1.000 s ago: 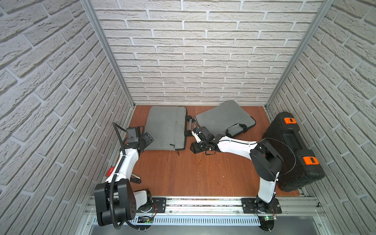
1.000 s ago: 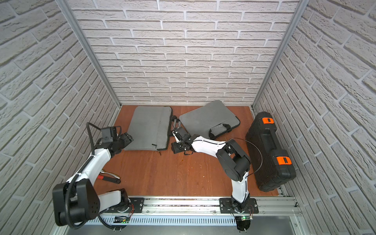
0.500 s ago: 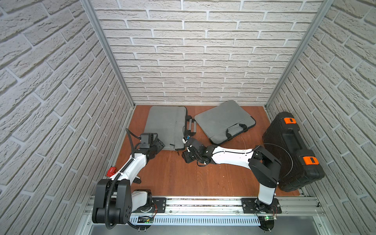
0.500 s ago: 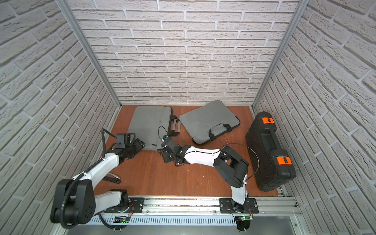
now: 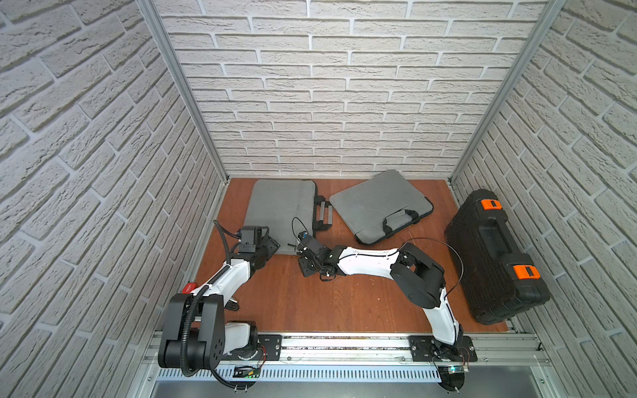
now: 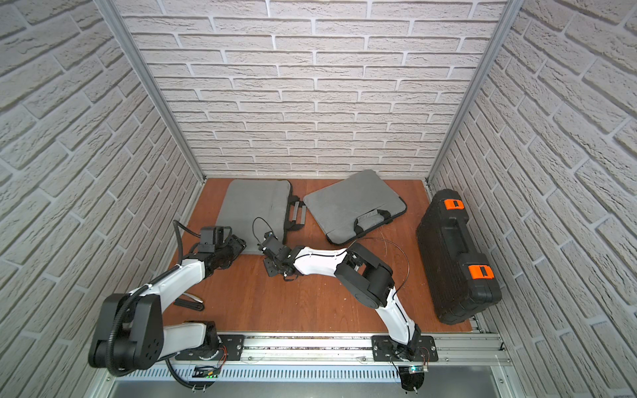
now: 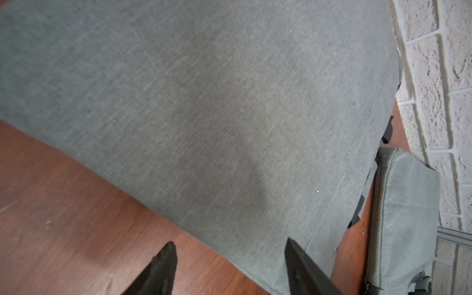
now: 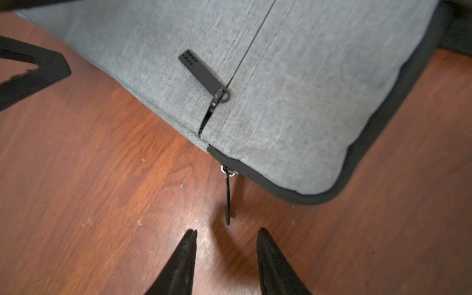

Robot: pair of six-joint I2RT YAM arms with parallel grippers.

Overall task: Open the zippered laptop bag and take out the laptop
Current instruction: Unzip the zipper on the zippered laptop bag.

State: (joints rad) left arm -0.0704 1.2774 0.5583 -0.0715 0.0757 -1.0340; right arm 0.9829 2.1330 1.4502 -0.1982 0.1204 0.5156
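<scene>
Grey laptop bag (image 5: 279, 210): flat, back-left on table (image 5: 344, 303). Its zipper pull (image 8: 227, 199) lies just ahead of my right gripper (image 8: 227, 231), jaws partly spread, empty. My left gripper (image 7: 229, 242): jaws wide, empty, at the bag's near edge.

The laptop bag (image 5: 279, 210) lies flat on the table (image 5: 344, 303), toward the back left. The left tool (image 7: 228, 242) is at the bag's near edge, one fingertip over the bag and the other over bare table. The right tool (image 8: 226, 231) is to its right, just off the bag's near right corner. Straight ahead of its tips the main zipper pull (image 8: 228, 201) sticks out from that corner over the table. Beyond that, a pocket zipper pull (image 8: 198, 70) lies on the bag's top face. A second laptop bag (image 5: 379, 203) lies behind and to the right of the right tool. A hard case (image 5: 493, 255) lies farther right, at the table's edge.
</scene>
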